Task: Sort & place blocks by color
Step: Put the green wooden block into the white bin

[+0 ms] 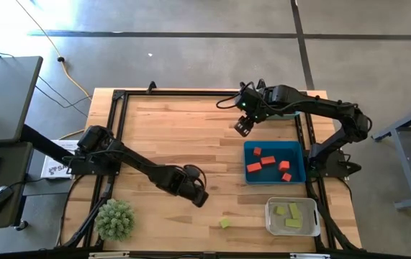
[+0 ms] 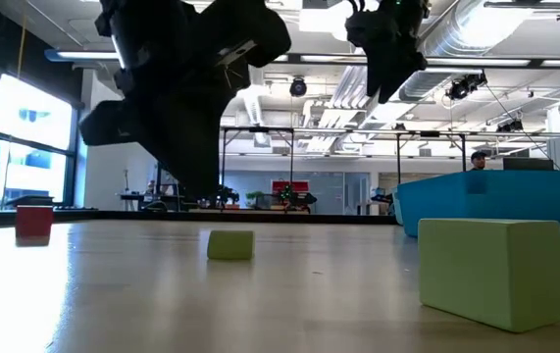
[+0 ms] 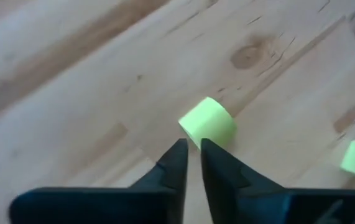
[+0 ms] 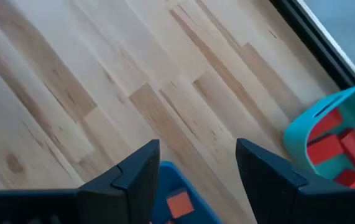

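A little yellow-green block sits on the wooden worktop. The left claw hovers just beside it, nearly closed and holding nothing. Red blocks lie in the blue bin. The right claw hangs half open, empty.
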You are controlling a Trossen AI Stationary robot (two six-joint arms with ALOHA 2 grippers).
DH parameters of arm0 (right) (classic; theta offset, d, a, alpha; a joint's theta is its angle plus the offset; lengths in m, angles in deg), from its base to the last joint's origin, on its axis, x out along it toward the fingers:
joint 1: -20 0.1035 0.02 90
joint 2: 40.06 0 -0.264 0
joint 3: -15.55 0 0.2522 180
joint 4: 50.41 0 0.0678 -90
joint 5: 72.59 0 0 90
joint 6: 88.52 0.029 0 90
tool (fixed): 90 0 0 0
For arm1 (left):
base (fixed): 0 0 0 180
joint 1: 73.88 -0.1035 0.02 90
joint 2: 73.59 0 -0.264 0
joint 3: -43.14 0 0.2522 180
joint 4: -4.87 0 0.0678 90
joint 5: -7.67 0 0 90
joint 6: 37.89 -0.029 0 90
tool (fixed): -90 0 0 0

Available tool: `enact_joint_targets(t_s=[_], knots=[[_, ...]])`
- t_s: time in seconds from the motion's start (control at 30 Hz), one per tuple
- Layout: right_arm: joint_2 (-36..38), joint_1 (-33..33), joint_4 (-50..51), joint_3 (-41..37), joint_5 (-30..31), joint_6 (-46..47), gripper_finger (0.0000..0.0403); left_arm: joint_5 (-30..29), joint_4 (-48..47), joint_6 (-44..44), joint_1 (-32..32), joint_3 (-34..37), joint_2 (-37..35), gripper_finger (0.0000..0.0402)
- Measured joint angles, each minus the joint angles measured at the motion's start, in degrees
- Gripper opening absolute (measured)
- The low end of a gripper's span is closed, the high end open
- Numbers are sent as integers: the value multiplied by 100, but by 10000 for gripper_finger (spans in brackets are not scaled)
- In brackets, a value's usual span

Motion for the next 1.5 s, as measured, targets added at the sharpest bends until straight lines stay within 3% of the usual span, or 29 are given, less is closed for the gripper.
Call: enact_joint_targets(t_s=[0.3,0.47,0.73,1.5], knots=[[0,-157,112,0,-18,-849,200,336,139,1666,0,0,0,131],[0,-299,109,0,-33,-1138,200,181,653,2230,2,-7,46,159],[0,-453,109,0,-31,-1261,200,-120,667,2683,0,-13,227,160],[0,-473,90,0,-51,-1089,200,-88,655,2706,52,-9,385,158]])
